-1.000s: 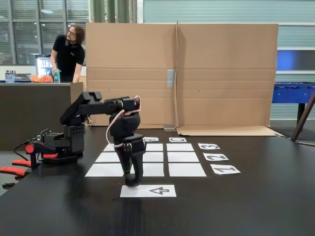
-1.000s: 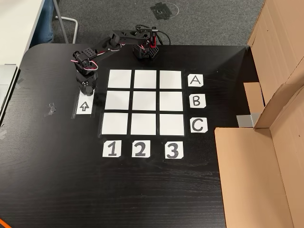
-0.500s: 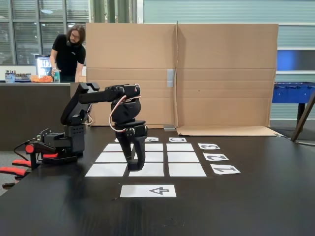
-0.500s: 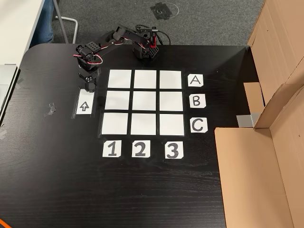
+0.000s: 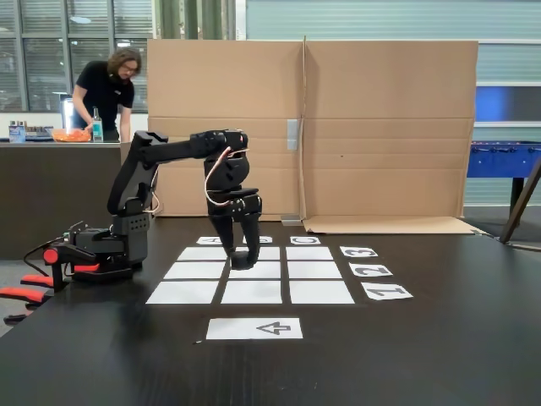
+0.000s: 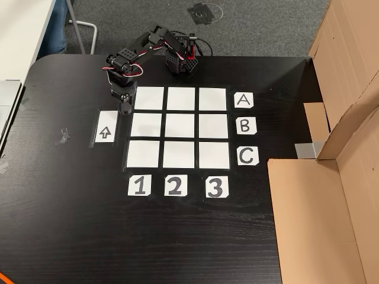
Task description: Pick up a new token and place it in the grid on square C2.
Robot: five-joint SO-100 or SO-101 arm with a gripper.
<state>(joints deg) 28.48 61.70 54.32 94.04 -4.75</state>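
Note:
My gripper (image 5: 243, 260) hangs point-down above the table, its fingers closed on a small dark lump that I take for the token (image 5: 243, 263). From above, the gripper (image 6: 125, 108) sits over the dark strip just left of the grid (image 6: 212, 124), beside its top-left cells. The grid (image 5: 196, 271) is nine white paper cells with nothing lying on them. Square C2 (image 6: 179, 154) is the bottom-middle cell from above; in the low side view square C2 (image 5: 314, 270) is the right-hand cell of the middle row, apart from the gripper.
A white sheet with an arrow (image 6: 106, 126) lies bare left of the grid. Labels A, B, C (image 6: 244, 125) and 1, 2, 3 (image 6: 173, 186) edge it. The arm's base (image 6: 180, 60) stands at the table's far edge. Cardboard walls (image 5: 313, 127) stand behind. A person (image 5: 106, 89) leans at a counter.
The gripper rose off the arrow sheet, where it had been pressed down, and swung toward the grid's first column. The arrow sheet is now bare.

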